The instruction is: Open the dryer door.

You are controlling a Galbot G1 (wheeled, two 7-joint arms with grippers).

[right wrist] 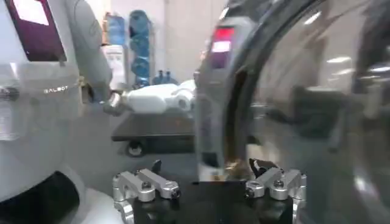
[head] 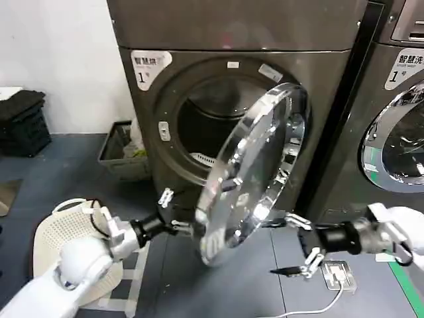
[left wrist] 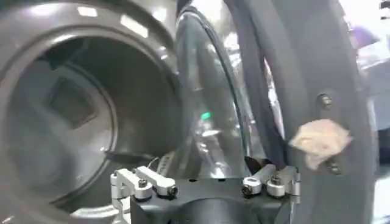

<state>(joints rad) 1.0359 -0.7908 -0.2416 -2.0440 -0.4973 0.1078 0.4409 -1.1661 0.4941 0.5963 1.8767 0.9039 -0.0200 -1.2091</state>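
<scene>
Setting: a grey laundry-room floor [head: 59, 175] under a white wall, with a dark grey dryer [head: 238, 99] at twelve o'clock in the head view.

Left gripper [head: 171, 211]: at seven o'clock, we find its jaws spread, one finger above and one below, pinching nothing, the tips just beside the lower left rim of the door. In the left wrist view the same gripper [left wrist: 204, 185] sits with its fingers apart, facing the door's grey inner side and clear bowl window.

Right gripper [head: 301, 245]: at four o'clock, we log its jaws spread, tips close to the door's lower right edge; we cannot tell whether they touch it.

The dryer door [head: 255, 172]: swung partly open on its right-hand hinge, chrome ring facing us at centre, between the two grippers, uncovering the dark drum opening [head: 202, 126].

Further items: a neighbouring machine [head: 397, 126] at three o'clock; a grey bin [head: 122, 152] at nine o'clock; a white laundry basket [head: 63, 225] at eight o'clock.
</scene>
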